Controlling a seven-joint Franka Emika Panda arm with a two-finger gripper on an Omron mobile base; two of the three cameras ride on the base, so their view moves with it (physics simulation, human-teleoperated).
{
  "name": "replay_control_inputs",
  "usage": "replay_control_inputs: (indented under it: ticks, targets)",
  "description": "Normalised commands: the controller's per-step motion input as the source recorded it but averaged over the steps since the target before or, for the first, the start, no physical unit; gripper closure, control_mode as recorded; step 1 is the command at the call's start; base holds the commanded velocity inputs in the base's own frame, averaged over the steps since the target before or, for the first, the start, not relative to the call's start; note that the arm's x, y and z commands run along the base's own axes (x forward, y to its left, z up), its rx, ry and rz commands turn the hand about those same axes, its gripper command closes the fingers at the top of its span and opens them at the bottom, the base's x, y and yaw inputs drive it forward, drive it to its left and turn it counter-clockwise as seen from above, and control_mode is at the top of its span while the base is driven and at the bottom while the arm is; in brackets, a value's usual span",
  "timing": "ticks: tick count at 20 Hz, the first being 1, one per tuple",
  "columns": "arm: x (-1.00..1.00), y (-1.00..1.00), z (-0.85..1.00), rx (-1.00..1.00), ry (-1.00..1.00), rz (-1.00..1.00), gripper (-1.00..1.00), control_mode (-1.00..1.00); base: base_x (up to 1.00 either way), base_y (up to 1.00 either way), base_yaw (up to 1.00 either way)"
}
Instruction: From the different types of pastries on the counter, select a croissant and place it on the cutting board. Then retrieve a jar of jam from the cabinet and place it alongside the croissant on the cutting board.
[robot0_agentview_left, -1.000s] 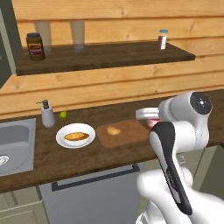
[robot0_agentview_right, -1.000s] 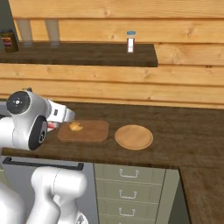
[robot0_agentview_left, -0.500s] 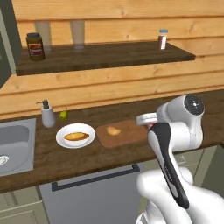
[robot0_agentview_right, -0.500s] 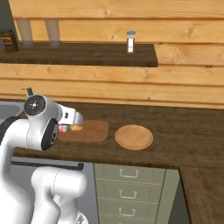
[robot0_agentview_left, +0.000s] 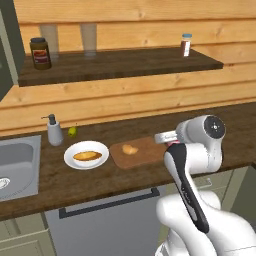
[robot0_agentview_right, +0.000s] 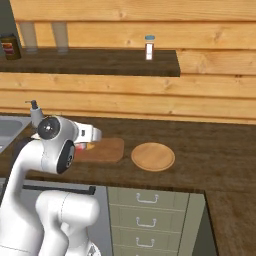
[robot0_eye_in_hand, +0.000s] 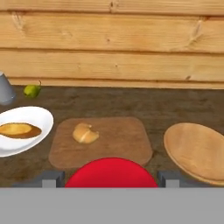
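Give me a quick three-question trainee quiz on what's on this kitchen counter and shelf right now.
1. True or false: the croissant lies on the cutting board.
2. Where is the dark jar? A in the sink; B on the shelf; C beside the croissant.
3. Fill in: the white plate holds a ___.
Key: 1 true; 2 B; 3 pastry.

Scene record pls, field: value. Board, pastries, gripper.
board: rectangular wooden cutting board, on the dark counter
on board: small golden croissant, left half
plate: round white plate, left of the board, holding a brown pastry
gripper: jaws flank a red round-topped object
right of board: round wooden disc
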Motion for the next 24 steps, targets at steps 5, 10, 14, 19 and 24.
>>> replay_control_inputs:
  ticks: [5, 10, 14, 19, 24]
  targets:
    - [0.37, -0.27, -0.54, 0.05, 0.00, 0.06, 1.00, -1.00, 0.00, 0.00, 0.00]
    - [0.31, -0.12, -0.25, 0.00, 0.00, 0.21, 1.00, -1.00, 0.00, 0.00, 0.00]
    - [0.41, 0.00, -0.04, 0.00, 0.00, 0.16, 1.00, -1.00, 0.00, 0.00, 0.00]
    - [0.35, 0.00, -0.05, 0.00, 0.00, 0.14, 1.00, -1.00, 0.00, 0.00, 0.00]
    - [0.27, 0.00, -0.35, 0.09, 0.00, 0.17, 1.00, -1.00, 0.00, 0.00, 0.00]
